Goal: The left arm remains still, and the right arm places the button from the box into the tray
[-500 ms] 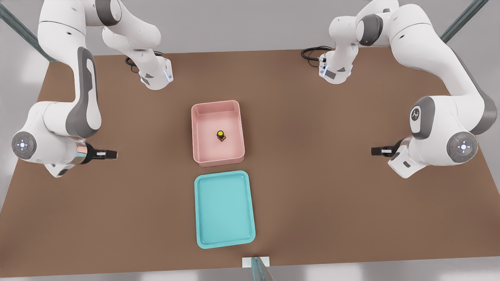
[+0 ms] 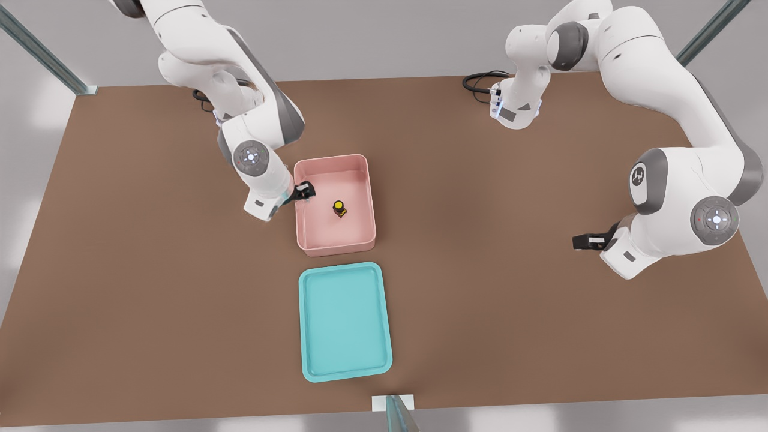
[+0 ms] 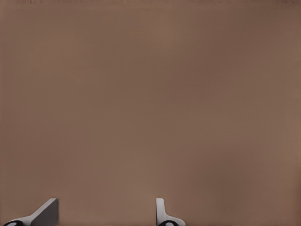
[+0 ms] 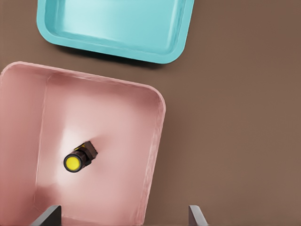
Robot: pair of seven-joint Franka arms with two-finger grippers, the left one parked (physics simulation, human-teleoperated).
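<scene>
The pale pink box (image 2: 336, 163) sits mid-table, with the tiny yellow-capped button (image 2: 339, 207) standing on its floor. My gripper (image 2: 305, 192) hovers open over the box wall on the front view's left, a short way from the button and touching nothing. In the right wrist view, the button (image 4: 77, 159) lies inside the box (image 4: 157, 122), and my gripper (image 4: 123, 212) straddles the wall with its fingers wide apart. The teal tray (image 2: 345, 321) lies just in front of the box, nearer the camera, and also shows in the wrist view as the tray (image 4: 117, 23). Nothing lies in it.
The parked arm (image 2: 678, 198) reaches in from the front view's right, its hand high over the brown table (image 2: 510, 300). Black cables (image 2: 480, 81) lie at the arm bases. A metal post (image 2: 399, 414) stands at the table's near edge.
My arm has swung in from the front view's left edge to the box, and the gripper now hangs over the box's wall. Button, box and tray have not moved.
</scene>
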